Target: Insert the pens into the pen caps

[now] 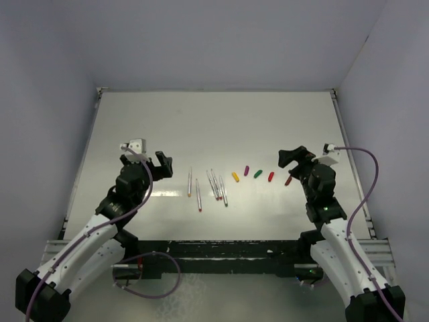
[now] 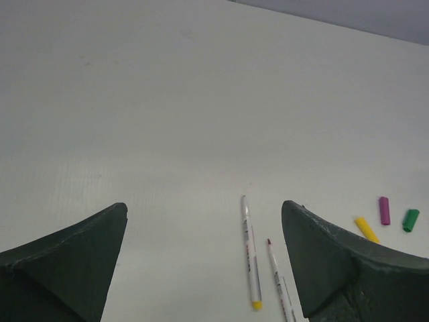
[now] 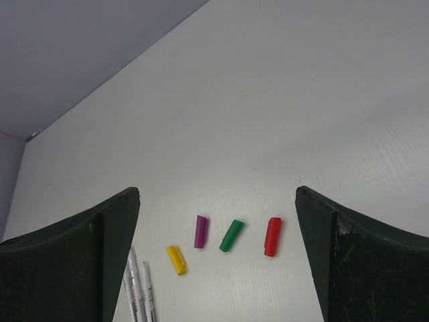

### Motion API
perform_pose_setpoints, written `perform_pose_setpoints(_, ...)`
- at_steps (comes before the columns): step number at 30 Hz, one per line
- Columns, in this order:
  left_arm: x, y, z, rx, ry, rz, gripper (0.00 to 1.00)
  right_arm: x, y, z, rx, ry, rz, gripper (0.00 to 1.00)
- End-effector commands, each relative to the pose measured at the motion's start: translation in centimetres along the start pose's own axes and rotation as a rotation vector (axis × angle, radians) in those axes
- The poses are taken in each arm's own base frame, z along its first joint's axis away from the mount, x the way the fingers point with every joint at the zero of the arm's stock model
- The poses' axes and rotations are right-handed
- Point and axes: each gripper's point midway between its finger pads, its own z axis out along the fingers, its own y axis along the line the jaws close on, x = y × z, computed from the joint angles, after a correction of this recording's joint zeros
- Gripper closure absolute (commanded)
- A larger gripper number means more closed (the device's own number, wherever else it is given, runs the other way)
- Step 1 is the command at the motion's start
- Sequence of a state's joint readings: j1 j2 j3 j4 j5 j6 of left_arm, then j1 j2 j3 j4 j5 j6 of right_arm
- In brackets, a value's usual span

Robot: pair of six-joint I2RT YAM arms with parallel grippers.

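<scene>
Lying loose on the flat white tabletop (image 1: pixel 214 121), the thin silvery-white pens (image 1: pixel 214 185) are seen uncapped between the two arms. Two lie a little apart on the left and the rest are bunched close together; about five can be counted. To their right the stubby plastic pen caps are spread in a shallow arc: a yellow cap (image 1: pixel 235 177), a purple cap (image 1: pixel 247 171), a green cap (image 1: pixel 258 174), a red cap (image 1: pixel 271 176) and a second red cap (image 1: pixel 288 180), this last just beside the right arm.

No cap is seated on any pen, so the task is judged to be at its very start; every pairing is left to be made. The left gripper (image 1: pixel 145 162) is held spread wide and empty, left of the pens; the right gripper (image 1: pixel 296 157) is likewise spread wide, nothing between its jaws, near the red end of the arc.

In the left wrist view only two pens are shown, a yellow-tipped pen (image 2: pixel 249 251) and a red-tipped pen (image 2: pixel 278 282) cut off at the lower edge; neither red cap is shown there. In the right wrist view the second red cap is not shown, and the pens are cut off at the bottom. From above, the tip colours of the bunched pens cannot be made out.
</scene>
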State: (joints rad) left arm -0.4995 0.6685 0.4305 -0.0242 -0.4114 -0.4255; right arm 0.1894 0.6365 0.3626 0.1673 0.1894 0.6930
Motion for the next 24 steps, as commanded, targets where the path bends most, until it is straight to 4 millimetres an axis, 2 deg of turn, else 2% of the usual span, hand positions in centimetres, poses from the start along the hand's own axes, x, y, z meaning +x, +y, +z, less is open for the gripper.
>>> perform_pose_setpoints(1, -3.0, -4.7, -0.4, 0.222, -0.046, -0.021, 0.01, -2.0, 3.2, -0.3, -0.132, -0.05, 0.055, 0.0)
perform_pose_setpoints(5, -3.0, -4.8, -0.5, 0.218, -0.027, -0.058, 0.01, 0.4, 2.8, -0.2, -0.134, 0.043, 0.056, 0.0)
perform_pose_setpoints(7, -2.3, -4.8, -0.4, 0.211, 0.009, -0.049, 0.01, 0.0, 2.1, -0.1, -0.102, 0.011, 0.039, 0.0)
perform_pose_setpoints(11, -0.5, -5.3, 0.2, 0.231, 0.084, -0.027, 0.01, 1.3, 2.0, 0.1, -0.114, 0.062, -0.003, 0.0)
perform_pose_setpoints(17, 1.6, -6.8, 0.6, 0.294, 0.181, -0.021, 0.01, 3.5, 3.7, 0.4, -0.217, 0.18, -0.026, 0.0)
perform_pose_setpoints(22, 1.3, -7.4, 0.4, 0.319, 0.183, -0.019, 0.01, 4.2, 5.0, 0.5, -0.281, 0.239, -0.032, 0.0)
perform_pose_setpoints(23, 1.1, -7.4, 0.2, 0.325, 0.176, -0.021, 0.01, 4.3, 5.4, 0.4, -0.301, 0.247, -0.033, 0.06)
perform_pose_setpoints(24, 0.9, -7.5, 0.1, 0.332, 0.171, -0.022, 0.01, 4.2, 5.7, 0.4, -0.319, 0.246, -0.039, 0.19)
